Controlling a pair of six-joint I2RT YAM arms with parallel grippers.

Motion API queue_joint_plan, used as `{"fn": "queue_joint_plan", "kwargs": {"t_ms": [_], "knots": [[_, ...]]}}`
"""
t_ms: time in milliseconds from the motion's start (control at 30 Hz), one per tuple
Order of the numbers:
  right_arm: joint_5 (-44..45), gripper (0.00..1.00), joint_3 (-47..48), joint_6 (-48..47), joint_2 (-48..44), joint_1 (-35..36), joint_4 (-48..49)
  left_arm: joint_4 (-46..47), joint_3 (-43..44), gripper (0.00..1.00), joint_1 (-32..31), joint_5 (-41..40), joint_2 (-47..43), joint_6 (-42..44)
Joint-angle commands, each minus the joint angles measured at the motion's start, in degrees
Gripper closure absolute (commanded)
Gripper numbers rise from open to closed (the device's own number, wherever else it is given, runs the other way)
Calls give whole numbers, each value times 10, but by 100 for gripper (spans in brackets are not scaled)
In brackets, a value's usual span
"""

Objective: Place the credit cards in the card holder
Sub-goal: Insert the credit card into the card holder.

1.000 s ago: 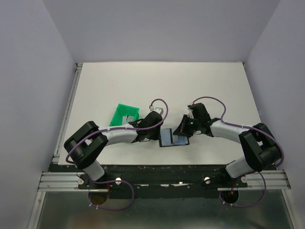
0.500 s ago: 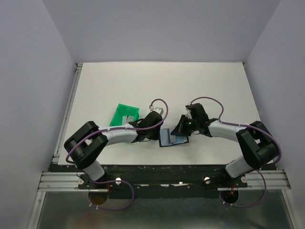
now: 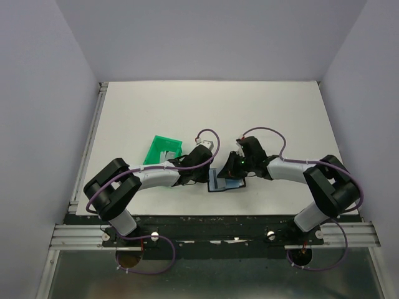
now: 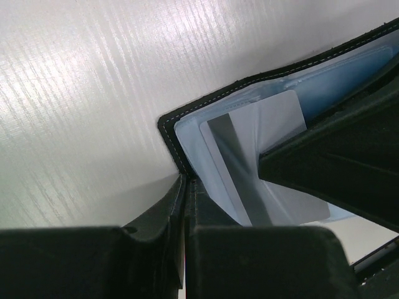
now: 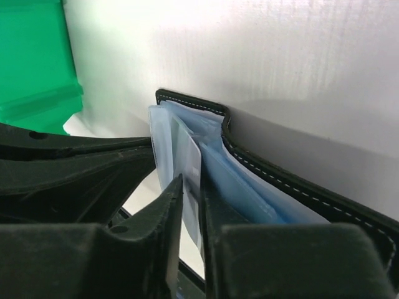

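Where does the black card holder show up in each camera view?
Top external: card holder low centre, near the table's front edge.
Left wrist: card holder upper right, its stitched corner near centre.
Right wrist: card holder centre to lower right, edge-on.
Shared landmark: the white table beneath it.

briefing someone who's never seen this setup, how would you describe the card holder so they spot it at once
On the white table, look near the front edge, where the left arm and right arm meet. The card holder lies open there: a flat black wallet with light blue sleeves and a grey-striped white card. The green bin beside it is bright and boxy.
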Motion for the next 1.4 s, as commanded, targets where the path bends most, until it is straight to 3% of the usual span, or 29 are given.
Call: {"fn": "queue_joint_plan", "kwargs": {"t_ms": [0,267,633,1367], "knots": [[34,71,26,-37,-22,18,-102,10,2,89,-4,21,13,2],[75,59,55,-73,-52,19,-197,10,3,88,-4,21,13,3],[135,58,89,-106,-47,25,-291,8,8,88,-4,22,15,4],[189,51,109,-109,-102,26,-393,7,7,89,-4,21,14,5]]}}
